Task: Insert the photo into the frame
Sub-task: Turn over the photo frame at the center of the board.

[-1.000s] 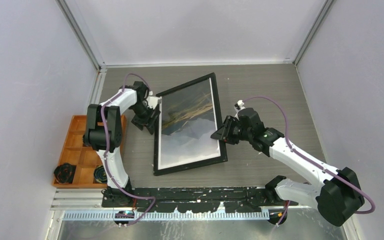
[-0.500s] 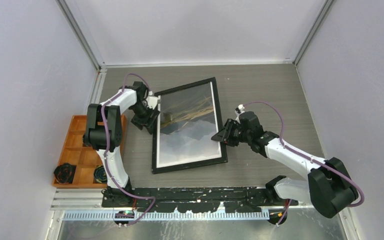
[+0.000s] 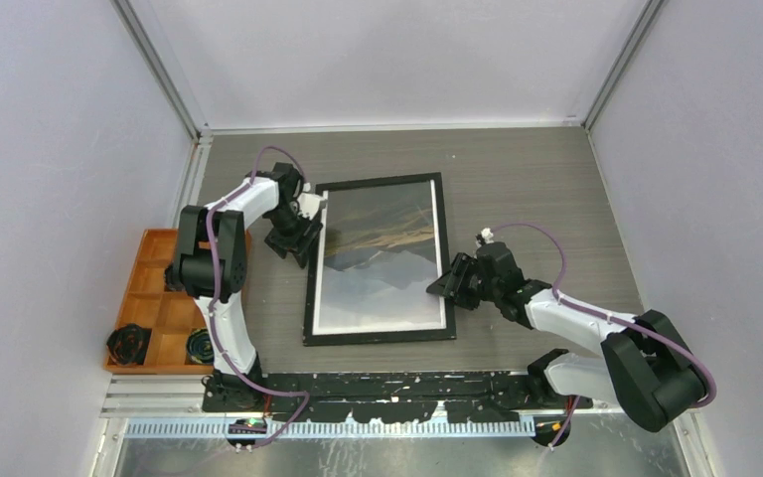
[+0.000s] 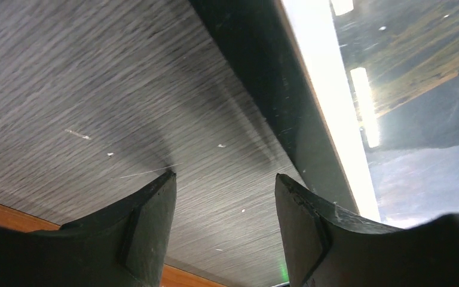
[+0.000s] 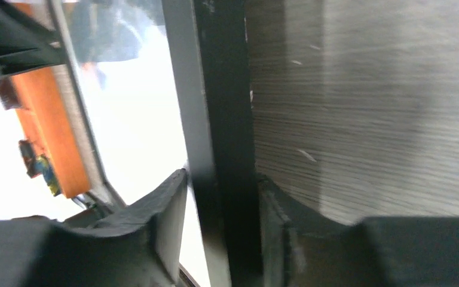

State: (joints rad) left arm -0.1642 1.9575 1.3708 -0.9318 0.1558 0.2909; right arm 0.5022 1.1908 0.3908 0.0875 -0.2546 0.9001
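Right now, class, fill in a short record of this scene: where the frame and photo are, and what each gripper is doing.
frame: tilted, right side just off the table, black front up
photo: inside the frame, picture side up
left gripper: open, empty, beside the frame's left rail
right gripper: a finger on either side of the right rail; grip unclear
tray: orange, at the table's left edge

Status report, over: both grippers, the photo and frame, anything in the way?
Left gripper open, empty, left of frame. Right gripper straddles its right rail, grip unclear. Photo inside frame, right side just off table. Nothing blocking.
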